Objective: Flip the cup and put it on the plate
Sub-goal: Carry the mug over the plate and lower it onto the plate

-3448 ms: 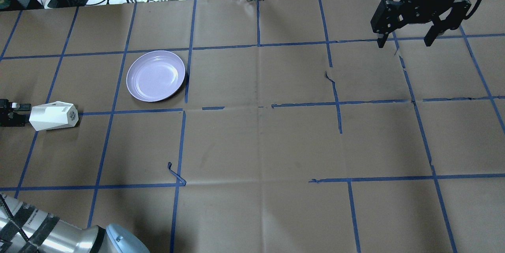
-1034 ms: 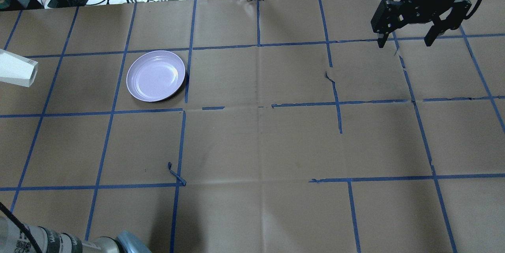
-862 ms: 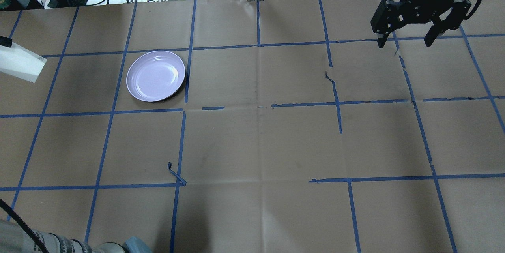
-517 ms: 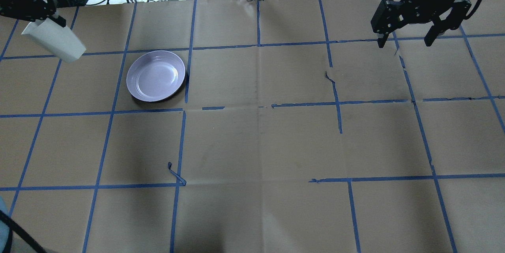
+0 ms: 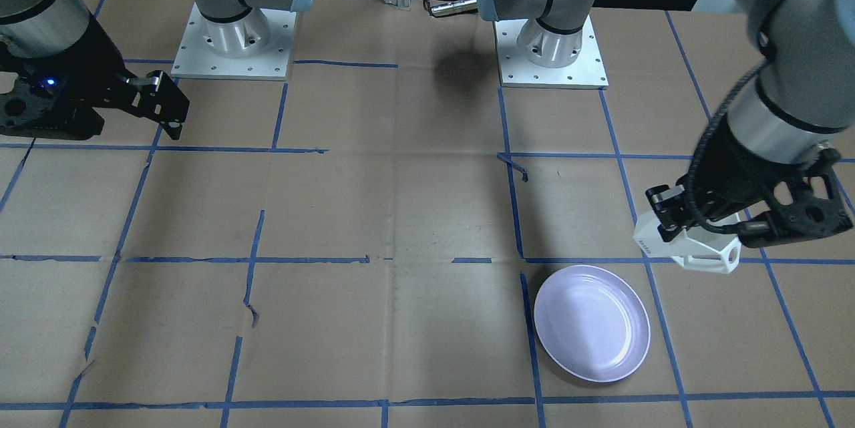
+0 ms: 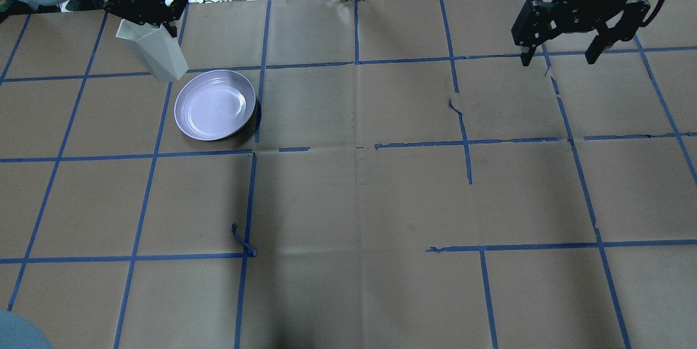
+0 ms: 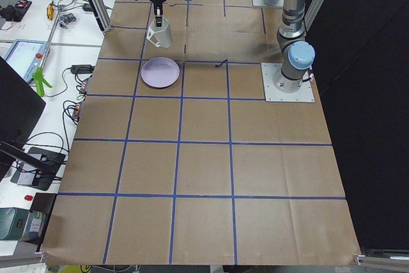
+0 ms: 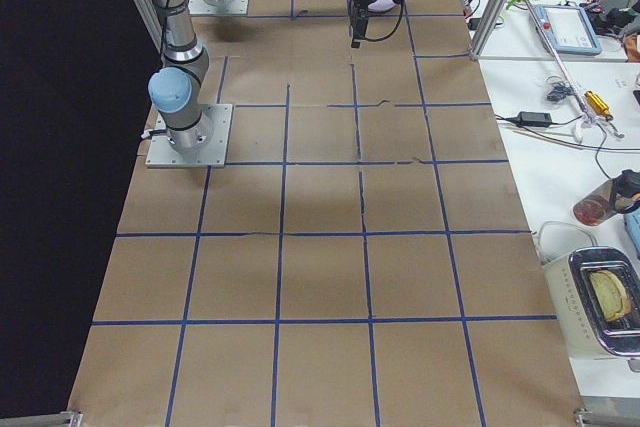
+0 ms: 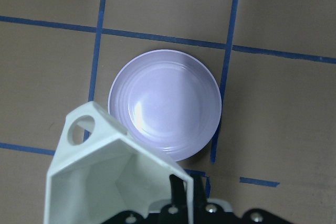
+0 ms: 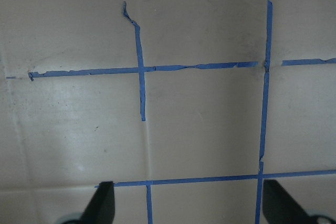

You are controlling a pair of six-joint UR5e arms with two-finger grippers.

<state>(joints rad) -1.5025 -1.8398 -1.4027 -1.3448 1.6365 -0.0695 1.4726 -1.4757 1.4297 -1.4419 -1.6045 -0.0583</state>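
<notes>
Since the cup (image 6: 152,57) hangs mouth-up from the left gripper (image 6: 150,25), the flip looks done & what's left is the set-down on the plate (image 6: 215,105). To do it well, carry the cup sideways first at this height until its base is over the plate's ctr, then lower straight down. The cup is much narrower than the plate, so there's margin. Coming in low, though, risks clipping the raised rim & shoving the plate across the table (image 6: 354,202). Keep the base level on the way down, b/c a tilted touch on glossy ware could let it skid or tip. Let go only once the base is seated, then lift straight up so the inner finger clears the wall w/o dragging the cup over.

Pose: the left arm is stretched out over the table, wrist pointing approx straight down. The cup is in the air just beside the plate, up-left of it in the overhead view, not over it yet. Jaws pinch one wall of the cup at the rim. The wrist view shows a finger (image 9: 177,192) inside the mouth; the outer one shows just outside the wall. The handle juts out sideways, clear of the grip. The right gripper (image 6: 558,59) hovers well apart toward the table's other end, jaws spread, nothing btwn them.
</notes>
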